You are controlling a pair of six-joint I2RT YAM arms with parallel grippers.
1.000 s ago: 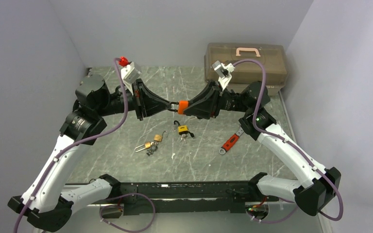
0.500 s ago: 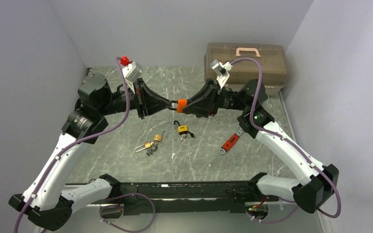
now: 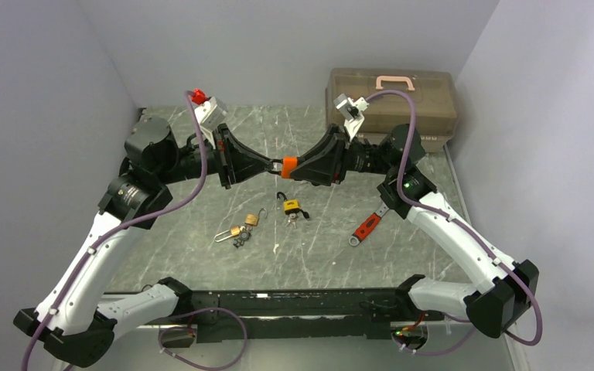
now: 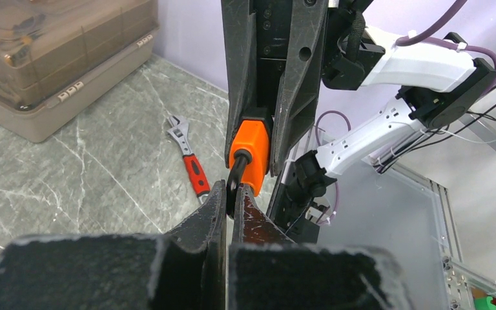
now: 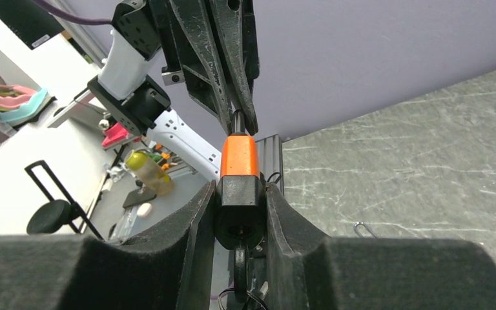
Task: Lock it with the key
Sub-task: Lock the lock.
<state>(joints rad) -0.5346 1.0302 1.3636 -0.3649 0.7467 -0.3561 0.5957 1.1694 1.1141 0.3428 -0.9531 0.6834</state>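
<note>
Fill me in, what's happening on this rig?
Both arms hold one orange-and-black padlock in mid-air between them. The right hand clamps its body, and the left hand is pinched shut on its black metal shackle. Whether a key sits in it cannot be told. Small brass padlocks and a red-handled adjustable wrench lie on the grey marbled table, untouched.

Padlock (image 4: 248,152) shackle tip — pinched in the left tool (image 4: 230,194).
</note>
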